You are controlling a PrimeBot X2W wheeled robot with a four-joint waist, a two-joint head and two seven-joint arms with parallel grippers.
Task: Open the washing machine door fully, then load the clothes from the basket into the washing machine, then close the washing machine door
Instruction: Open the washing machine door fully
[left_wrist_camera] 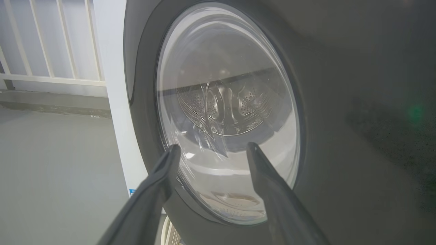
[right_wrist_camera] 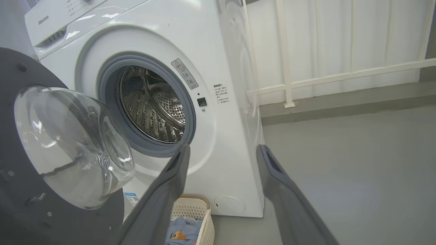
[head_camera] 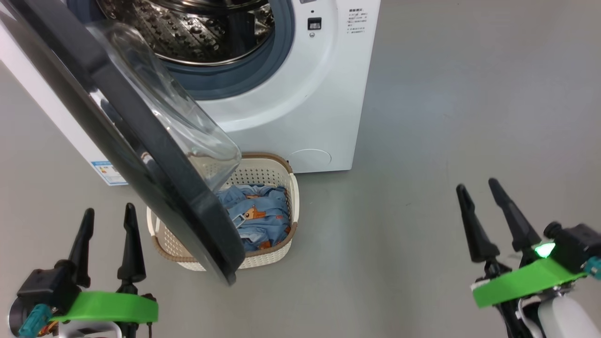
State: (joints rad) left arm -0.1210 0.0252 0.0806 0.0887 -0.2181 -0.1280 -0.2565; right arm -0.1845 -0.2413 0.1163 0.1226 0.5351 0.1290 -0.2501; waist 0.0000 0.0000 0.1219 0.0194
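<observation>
Above basket (head_camera: 267,257), door (head_camera: 141,145) juts outward, half-open.

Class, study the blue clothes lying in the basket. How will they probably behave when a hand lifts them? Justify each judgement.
The clothes lie crumpled in folds, so they are probably floppy and would drape and trail. They look like thin fabric, so likely light. Bunched together in the basket, one pinch may drag several pieces along.

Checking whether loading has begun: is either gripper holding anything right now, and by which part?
Nothing is held. The left gripper and right gripper are both open and empty; the clothes lie in the basket.
</observation>
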